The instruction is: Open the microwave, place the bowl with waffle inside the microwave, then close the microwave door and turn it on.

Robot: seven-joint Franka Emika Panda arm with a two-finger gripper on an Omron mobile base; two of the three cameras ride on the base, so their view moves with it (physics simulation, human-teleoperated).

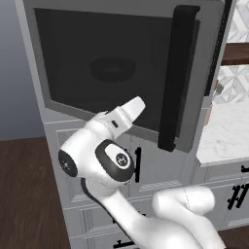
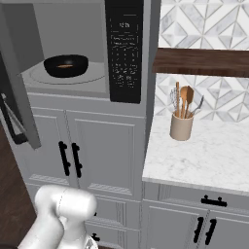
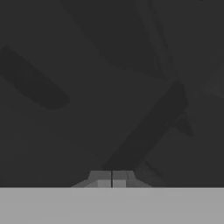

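Bowl [image 2: 66, 65] with waffle [image 2: 64, 65] sits inside the microwave [image 2: 68, 82]; microwave door [image 1: 112, 68] stands partly open. Your end effector [image 3: 112, 178] is clenched, empty, close against the dark glass. Judged: the door is hinged and swings freely; the glass looks slick, so push on the frame or the bar handle [image 1: 177, 78], steadily.

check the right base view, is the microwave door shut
No, the microwave door stands swung open at the left, and the bowl with the waffle sits in the open cavity.
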